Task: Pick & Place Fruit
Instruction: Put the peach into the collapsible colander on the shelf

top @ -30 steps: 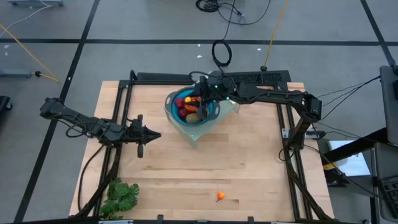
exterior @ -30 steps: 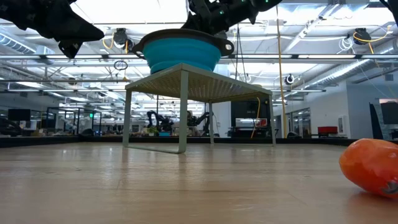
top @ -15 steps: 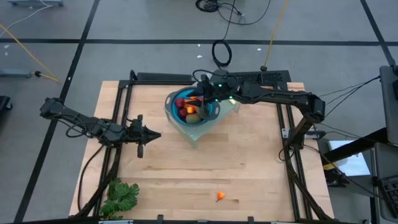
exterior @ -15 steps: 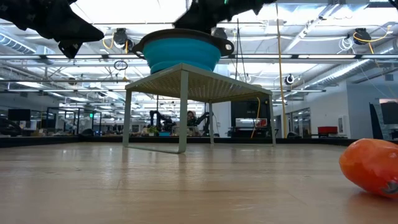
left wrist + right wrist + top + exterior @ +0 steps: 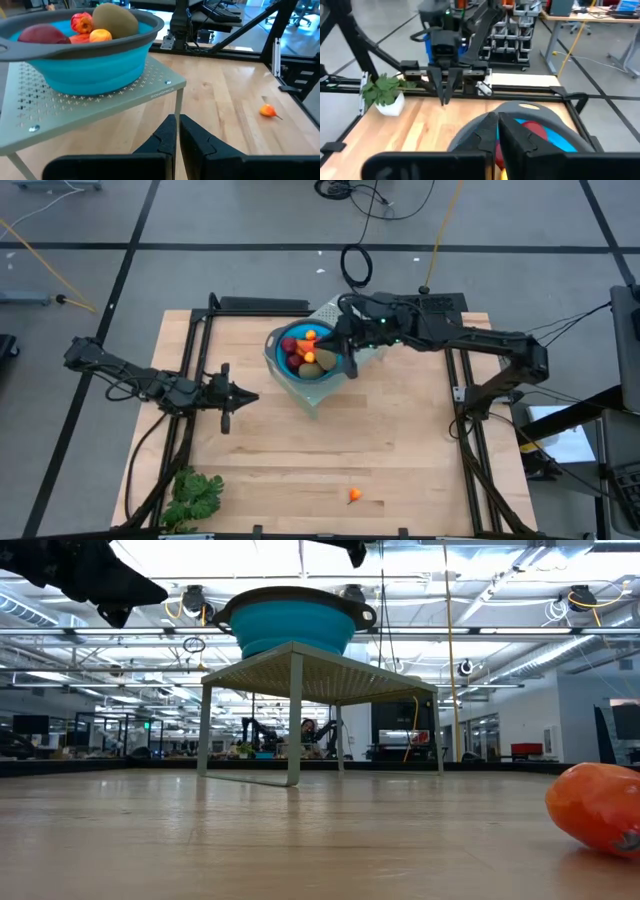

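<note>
Bowl: one blue collapsible bowl with grey rim [image 5: 340, 365], on a perforated grey metal stand [image 5: 100, 102], upper centre of the high view.
Fruit in bowl: about six pieces [image 5: 305, 360]; exact count unclear.
Loose fruit: one small orange-red piece [image 5: 354, 496] on the wooden worktop [image 5: 400, 440], lower centre.
Greens: one leafy bunch [image 5: 193, 495], lower left.
Right claw [image 5: 338, 350]: closed, empty, over the bowl's right rim.
Left claw [image 5: 246, 396]: closed, empty, left of the bowl.

place: robotics lab | evidence: framed wooden table [image 5: 400, 440], floor cables [image 5: 355, 265], parts racks [image 5: 512, 35]

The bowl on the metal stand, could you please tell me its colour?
The bowl is bright blue with a dark grey rim, clearest in the left wrist view.
</note>
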{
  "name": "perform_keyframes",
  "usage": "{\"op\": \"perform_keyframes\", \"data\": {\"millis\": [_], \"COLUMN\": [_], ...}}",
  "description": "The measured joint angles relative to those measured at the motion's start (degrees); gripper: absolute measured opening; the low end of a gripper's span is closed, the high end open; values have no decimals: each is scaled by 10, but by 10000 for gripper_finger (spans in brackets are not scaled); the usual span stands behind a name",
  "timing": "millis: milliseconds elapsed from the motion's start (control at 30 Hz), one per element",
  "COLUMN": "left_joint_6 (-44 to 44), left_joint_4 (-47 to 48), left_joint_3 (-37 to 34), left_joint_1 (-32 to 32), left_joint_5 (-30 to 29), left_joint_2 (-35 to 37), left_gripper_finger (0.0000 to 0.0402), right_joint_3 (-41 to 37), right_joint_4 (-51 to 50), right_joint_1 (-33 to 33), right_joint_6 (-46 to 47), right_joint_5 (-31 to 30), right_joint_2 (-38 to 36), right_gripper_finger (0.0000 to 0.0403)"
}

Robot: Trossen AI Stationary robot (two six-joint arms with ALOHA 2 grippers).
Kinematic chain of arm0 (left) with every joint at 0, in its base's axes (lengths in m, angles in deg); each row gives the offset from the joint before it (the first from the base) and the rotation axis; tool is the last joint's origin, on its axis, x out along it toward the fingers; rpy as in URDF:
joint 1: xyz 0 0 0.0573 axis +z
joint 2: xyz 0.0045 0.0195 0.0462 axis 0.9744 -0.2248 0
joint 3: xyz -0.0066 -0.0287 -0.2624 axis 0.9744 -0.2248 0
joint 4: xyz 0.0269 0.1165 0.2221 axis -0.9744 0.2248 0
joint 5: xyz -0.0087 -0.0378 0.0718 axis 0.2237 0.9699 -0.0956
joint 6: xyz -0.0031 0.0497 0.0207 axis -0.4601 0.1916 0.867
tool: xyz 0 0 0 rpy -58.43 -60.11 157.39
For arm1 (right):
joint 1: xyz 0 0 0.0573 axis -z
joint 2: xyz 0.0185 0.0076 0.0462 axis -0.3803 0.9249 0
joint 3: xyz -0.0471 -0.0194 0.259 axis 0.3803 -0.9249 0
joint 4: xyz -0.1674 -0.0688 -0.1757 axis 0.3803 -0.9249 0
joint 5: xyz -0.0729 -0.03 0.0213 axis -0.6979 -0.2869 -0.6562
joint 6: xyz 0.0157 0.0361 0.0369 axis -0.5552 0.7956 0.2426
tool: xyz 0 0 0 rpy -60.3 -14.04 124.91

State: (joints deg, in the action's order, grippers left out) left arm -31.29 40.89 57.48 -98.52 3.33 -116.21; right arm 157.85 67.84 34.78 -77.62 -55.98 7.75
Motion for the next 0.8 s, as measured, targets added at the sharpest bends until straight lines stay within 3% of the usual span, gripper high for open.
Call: {"op": "perform_keyframes", "data": {"millis": [367, 633, 800], "left_joint_6": [14, 21, 17], "left_joint_4": [-2, -41, -74], "left_joint_3": [0, 0, 0], "left_joint_1": [0, 1, 2], "left_joint_5": [-11, -26, -30], "left_joint_2": [0, 0, 0], "left_gripper_finger": [19, 19, 19], "right_joint_3": [-130, -296, -391], "right_joint_4": [23, 155, 228], "right_joint_1": [-6, -6, -5], "right_joint_6": [29, 92, 126], "right_joint_5": [-1, 5, 49], "right_joint_2": [-106, -230, -316], "right_gripper_finger": [1, 1, 1]}}
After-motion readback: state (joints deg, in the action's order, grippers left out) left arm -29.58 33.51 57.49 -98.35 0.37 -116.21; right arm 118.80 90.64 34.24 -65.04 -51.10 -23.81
